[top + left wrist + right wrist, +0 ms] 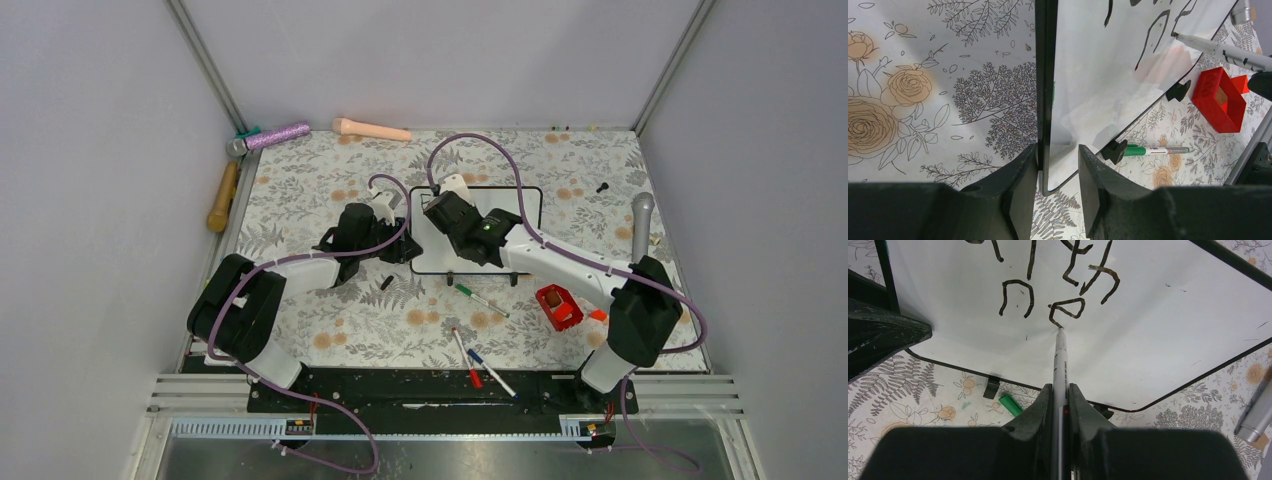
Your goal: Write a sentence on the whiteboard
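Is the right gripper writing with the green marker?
No, the green marker lies loose beside the whiteboard, while the right gripper clamps a white-barrelled marker.

The whiteboard (530, 205) sits on the desk (330, 330), left edge in the left tool (1058, 167); the marker (1061, 355) in the right tool (1060, 390) touches it.

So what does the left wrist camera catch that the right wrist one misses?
Only left wrist: a red box, the green marker full length, the left gripper's clamp on the whiteboard. Only right wrist: the right gripper clamping the black-ink marker, whole letters. Both: the whiteboard, the marker's tip on it, a silver microphone.
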You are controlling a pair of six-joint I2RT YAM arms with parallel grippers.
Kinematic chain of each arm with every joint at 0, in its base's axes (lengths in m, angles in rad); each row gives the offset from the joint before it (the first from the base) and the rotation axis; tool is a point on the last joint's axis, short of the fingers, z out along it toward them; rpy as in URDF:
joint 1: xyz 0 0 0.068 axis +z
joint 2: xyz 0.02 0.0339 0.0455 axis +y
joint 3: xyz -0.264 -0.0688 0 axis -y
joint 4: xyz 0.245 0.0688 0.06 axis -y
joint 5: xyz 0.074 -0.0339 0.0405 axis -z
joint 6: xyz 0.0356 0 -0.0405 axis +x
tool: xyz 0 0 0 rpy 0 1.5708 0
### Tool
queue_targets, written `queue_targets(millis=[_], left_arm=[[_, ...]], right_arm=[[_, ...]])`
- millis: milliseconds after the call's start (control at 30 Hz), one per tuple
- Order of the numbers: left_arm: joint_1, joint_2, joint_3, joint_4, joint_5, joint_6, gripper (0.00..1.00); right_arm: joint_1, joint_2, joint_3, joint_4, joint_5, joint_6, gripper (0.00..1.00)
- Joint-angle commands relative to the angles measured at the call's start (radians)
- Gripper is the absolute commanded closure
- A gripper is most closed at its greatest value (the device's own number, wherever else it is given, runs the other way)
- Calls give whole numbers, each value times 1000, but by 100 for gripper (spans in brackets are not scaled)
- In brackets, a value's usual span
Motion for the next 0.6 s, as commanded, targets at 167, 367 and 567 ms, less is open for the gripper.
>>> queue_targets(millis=[167, 367, 567], left_arm=[[-1, -23, 27, 46, 32, 4, 66], [-2, -40, 8, 72, 29, 0, 66], [-2, -40, 8, 72, 32, -3, 67]], right_arm=[[-11, -91, -20, -9, 31, 0, 100], [-10, -205, -129, 113, 12, -18, 100], [-14, -200, -136, 139, 46, -27, 100]])
